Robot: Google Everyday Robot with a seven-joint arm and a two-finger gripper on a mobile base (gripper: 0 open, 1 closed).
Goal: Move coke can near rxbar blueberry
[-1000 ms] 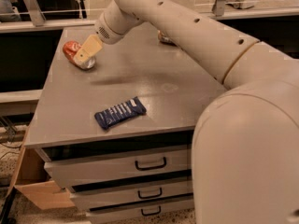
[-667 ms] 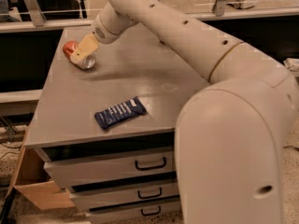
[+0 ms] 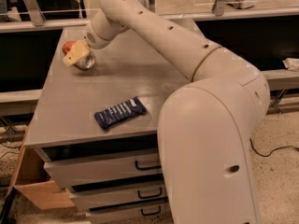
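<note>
The coke can (image 3: 69, 47) lies on its side at the far left corner of the grey cabinet top (image 3: 140, 73), its silver end (image 3: 87, 61) facing front right. My gripper (image 3: 77, 55) is down on the can and covers its middle. The rxbar blueberry (image 3: 120, 112), a flat dark blue wrapper with white lettering, lies near the front edge, well apart from the can and to its front right. My arm (image 3: 187, 50) reaches in from the right across the back of the top.
The cabinet has several drawers (image 3: 107, 167) below its front edge. A cardboard box (image 3: 35, 190) stands on the floor at its lower left. A rail with glass (image 3: 187, 3) runs behind. A cable (image 3: 275, 150) lies on the floor at right.
My arm's elbow and upper part have swung left and fill less of the right side. The gripper stays at the can; can and bar have not moved.
</note>
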